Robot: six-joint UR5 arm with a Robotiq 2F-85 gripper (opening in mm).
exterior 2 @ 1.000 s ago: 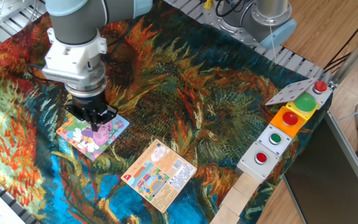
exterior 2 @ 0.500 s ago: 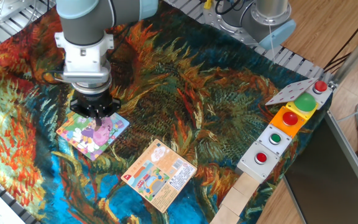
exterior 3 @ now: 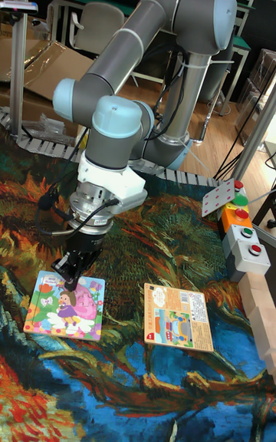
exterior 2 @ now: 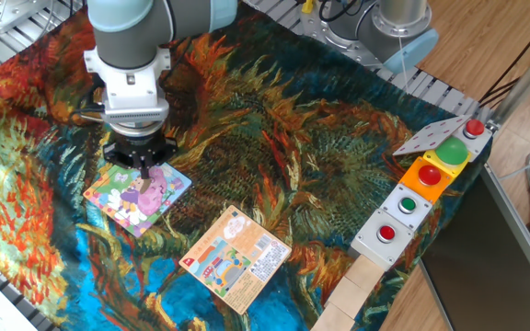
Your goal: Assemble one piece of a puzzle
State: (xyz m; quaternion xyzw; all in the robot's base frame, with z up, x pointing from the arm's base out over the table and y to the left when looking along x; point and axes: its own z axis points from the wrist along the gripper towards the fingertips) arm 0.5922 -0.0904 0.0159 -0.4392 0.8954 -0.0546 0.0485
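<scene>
The puzzle (exterior 2: 138, 195) is a flat square board with a light-blue edge, showing a cartoon girl in purple and pink among green and yellow patches. It lies on the painted cloth (exterior 2: 274, 138) at the near left, turned so its corners point roughly toward and away from the camera; being square, it has no clear long axis. The gripper (exterior 2: 144, 168) hangs just above the girl's head, fingers pointing straight down. They are closed. The separate piece cannot be made out. An orange card (exterior 2: 237, 256) lies near, right of the board.
</scene>
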